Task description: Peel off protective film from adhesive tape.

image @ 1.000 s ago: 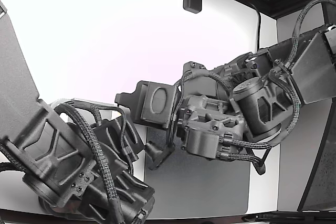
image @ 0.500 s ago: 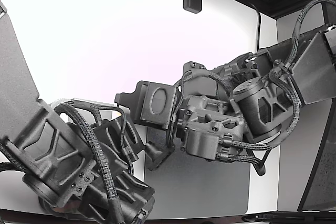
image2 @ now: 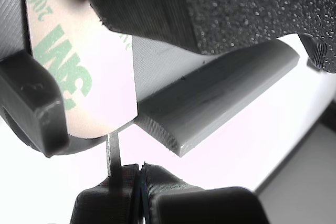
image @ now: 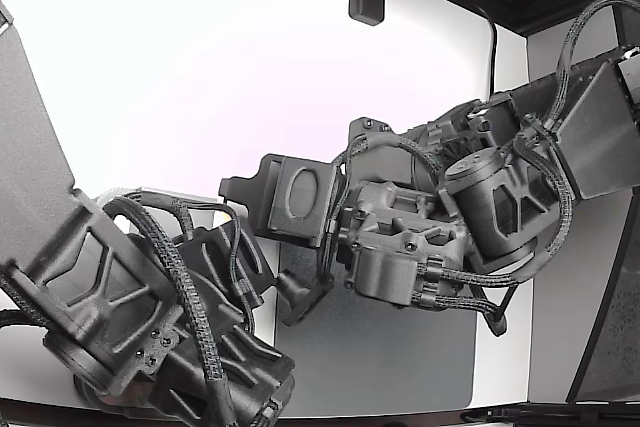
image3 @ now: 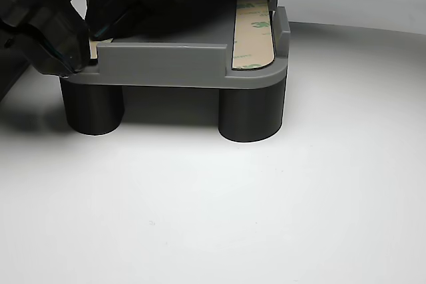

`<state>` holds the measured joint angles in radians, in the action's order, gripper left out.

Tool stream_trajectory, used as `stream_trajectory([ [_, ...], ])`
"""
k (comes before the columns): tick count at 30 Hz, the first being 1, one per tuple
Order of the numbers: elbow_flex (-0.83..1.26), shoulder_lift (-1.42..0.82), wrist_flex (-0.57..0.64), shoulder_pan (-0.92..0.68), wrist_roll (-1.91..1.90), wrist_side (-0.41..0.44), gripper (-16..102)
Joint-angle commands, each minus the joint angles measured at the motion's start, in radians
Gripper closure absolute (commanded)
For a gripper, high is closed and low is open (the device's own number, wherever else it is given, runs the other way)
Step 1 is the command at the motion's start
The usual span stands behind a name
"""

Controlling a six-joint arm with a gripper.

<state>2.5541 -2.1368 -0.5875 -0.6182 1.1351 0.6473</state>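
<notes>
In the wrist view a pale protective film with green print [image2: 79, 72] covers a tape strip on a grey fixture [image2: 210, 103]. A thin tab of film [image2: 113, 153] runs from the strip's edge to my gripper [image2: 139, 190], whose jaws are pressed together on it. In the other view the grey fixture [image3: 166, 64] stands on two round legs. One film-covered strip [image3: 253, 31] lies along its right side. My black gripper [image3: 83, 41] is at the fixture's left corner, over the end of a second strip [image3: 94, 48]. The exterior view shows only the two arms, with the tape hidden.
In the exterior view a second arm [image: 130, 317] fills the lower left and another arm [image: 480, 207] reaches in from the right, above a grey mat [image: 400, 367]. The fixture rests on a white table [image3: 266, 197].
</notes>
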Motion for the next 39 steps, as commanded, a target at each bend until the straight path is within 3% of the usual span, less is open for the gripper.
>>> stream_trajectory([
  [1, -0.035, -0.021, 0.005, 0.006, 0.003, 0.002, 96],
  [39, -0.054, 0.043, -0.009, -0.034, -0.003, 0.066, 96],
])
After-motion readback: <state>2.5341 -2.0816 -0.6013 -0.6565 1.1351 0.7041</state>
